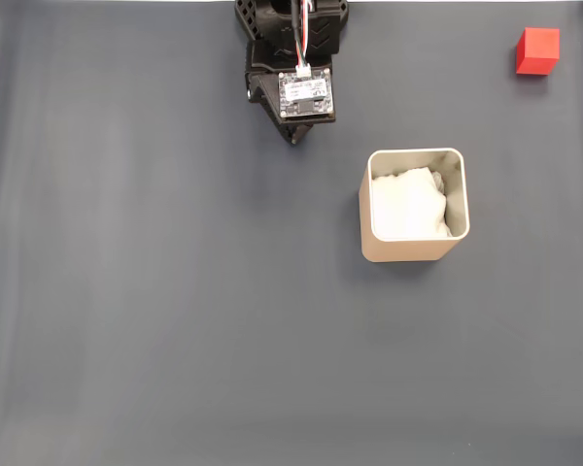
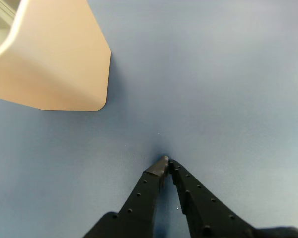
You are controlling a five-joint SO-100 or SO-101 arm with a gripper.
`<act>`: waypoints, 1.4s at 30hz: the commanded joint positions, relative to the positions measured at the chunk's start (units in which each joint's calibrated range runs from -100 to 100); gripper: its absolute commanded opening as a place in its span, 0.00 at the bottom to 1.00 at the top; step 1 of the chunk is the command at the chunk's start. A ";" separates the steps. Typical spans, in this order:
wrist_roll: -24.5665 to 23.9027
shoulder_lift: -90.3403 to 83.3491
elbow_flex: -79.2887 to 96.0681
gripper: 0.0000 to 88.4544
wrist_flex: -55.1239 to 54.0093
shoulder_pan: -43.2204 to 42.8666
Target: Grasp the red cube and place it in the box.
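Taking the box as the landmark and reading the fixed view from left to right, the arm (image 1: 293, 58) comes first: it sits up and to the left of the box, at the top edge of the dark grey bench (image 1: 126, 291), with its hand (image 1: 294, 139) pointing down toward the mat. In the wrist view the hand (image 2: 166, 163) has its two black fingers pinched together at the tips, holding nothing, with bare bench ahead of it. The box (image 1: 414, 206) stands next, upright, its beige walls around white padding; in the wrist view one beige corner (image 2: 59, 59) fills the upper left, near the fingertips but apart from them. Farthest right, up and well to the right of the box, the red cube (image 1: 537, 50) rests on the bench near the top right corner. So the cube lies well apart from the hand, on the far side of the box's line, and I judge the reach must sweep rightward past the box, with the fingers spreading first.
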 commanded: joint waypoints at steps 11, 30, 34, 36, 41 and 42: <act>-2.59 0.00 0.55 0.00 0.40 0.00; -2.34 4.07 -7.48 0.00 -22.25 -0.93; -2.98 8.65 -12.76 0.00 -25.78 -1.14; -3.32 11.08 -15.95 0.00 -26.68 -1.14; -3.47 16.53 -24.07 0.00 -28.24 -1.28; -3.42 17.74 -25.89 0.00 -28.49 -1.42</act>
